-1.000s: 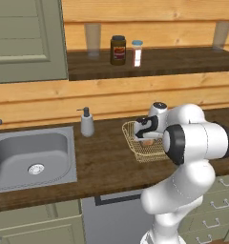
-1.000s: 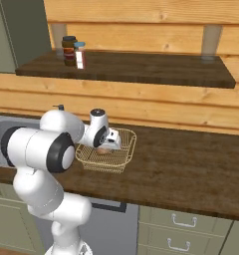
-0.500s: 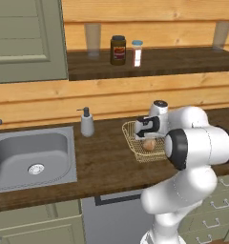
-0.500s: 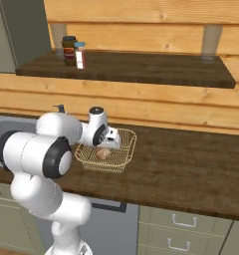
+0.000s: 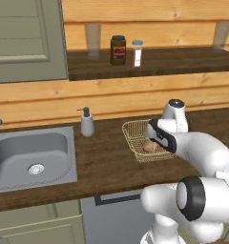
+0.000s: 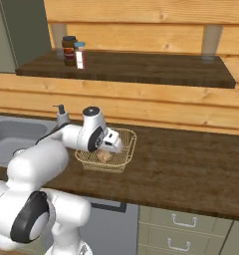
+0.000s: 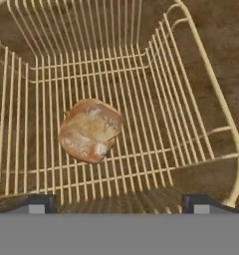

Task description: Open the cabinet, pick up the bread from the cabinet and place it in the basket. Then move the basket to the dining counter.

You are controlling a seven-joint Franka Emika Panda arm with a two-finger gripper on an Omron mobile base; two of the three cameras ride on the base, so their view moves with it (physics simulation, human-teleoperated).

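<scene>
The bread [image 7: 90, 130] is seen lying loose on the floor of the basket [image 7: 211, 89], near the middle. The pincer [image 7: 119, 201] is held wide open just above it, with nothing gripped. If the basket is lifted crooked, the bread could be rolled out. The bread is nearly round, so no clear long side can be told.

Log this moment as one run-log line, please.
stage: bread placed | bread: lying loose on basket floor | gripper: jaws open, above basket, holding nothing | basket: on wooden worktop | next: likely grip basket rim
</scene>
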